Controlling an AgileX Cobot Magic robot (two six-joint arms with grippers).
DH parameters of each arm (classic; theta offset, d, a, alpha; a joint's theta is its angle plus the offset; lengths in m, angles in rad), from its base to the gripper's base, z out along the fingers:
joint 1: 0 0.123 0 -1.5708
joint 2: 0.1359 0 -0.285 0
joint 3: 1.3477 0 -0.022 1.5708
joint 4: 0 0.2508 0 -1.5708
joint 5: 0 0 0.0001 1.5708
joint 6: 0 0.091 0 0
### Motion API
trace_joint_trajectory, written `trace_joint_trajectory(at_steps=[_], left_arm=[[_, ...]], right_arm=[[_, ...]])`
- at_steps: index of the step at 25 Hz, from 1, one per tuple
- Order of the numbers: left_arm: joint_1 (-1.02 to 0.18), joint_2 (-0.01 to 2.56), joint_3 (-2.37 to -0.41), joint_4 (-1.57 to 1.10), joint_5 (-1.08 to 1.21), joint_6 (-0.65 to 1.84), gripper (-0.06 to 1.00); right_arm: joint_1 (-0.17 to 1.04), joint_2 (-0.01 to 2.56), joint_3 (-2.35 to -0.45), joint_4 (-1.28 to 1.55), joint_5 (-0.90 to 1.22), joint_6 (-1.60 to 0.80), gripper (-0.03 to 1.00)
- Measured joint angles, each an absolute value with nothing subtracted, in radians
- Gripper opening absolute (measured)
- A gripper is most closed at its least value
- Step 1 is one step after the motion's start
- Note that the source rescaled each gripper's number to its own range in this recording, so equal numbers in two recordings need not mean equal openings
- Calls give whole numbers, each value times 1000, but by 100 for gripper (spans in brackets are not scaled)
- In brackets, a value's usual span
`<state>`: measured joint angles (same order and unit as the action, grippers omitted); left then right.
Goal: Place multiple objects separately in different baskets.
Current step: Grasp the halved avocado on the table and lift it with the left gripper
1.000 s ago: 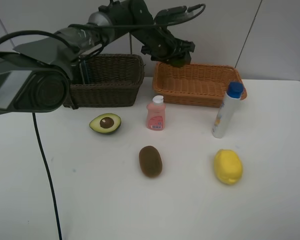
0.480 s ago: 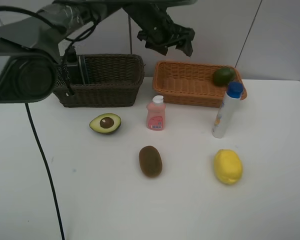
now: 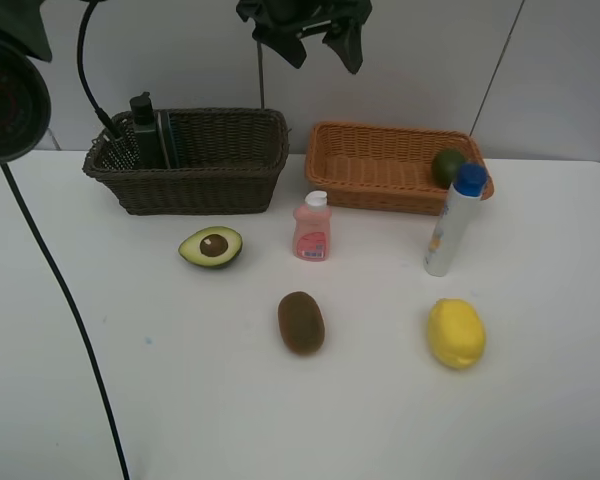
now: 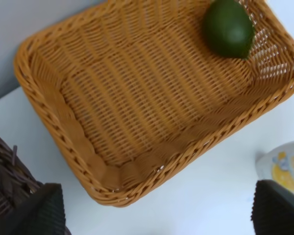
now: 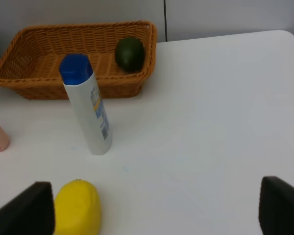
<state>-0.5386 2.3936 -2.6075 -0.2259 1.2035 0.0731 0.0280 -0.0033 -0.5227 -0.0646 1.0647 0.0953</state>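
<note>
Touching the orange basket (image 3: pixel 380 196) at its corner lies the green avocado (image 3: pixel 446 166).

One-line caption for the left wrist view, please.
Open jaws above the orange basket, a green avocado resting in one corner.

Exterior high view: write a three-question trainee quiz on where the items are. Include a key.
1. True or false: the whole avocado lies in the tan basket.
2. The pump bottle stands in: A) the dark basket; B) the tan basket; C) neither basket.
3. How many items sit on the table outside both baskets?

Key: 1 true. 2 A. 3 five: halved avocado, pink bottle, kiwi, tube, lemon.
</note>
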Motion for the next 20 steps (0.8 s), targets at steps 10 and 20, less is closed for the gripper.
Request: trace_joint_trajectory(at_steps=[10, 20], left_arm=[[-539, 1961, -2086, -226, 1202, 211, 100], [-539, 1723, -1445, -62, 1185, 364, 100]], right_arm=[[28, -3, -523, -65, 1065, 95, 100], [28, -3, -523, -65, 1065, 95, 100]])
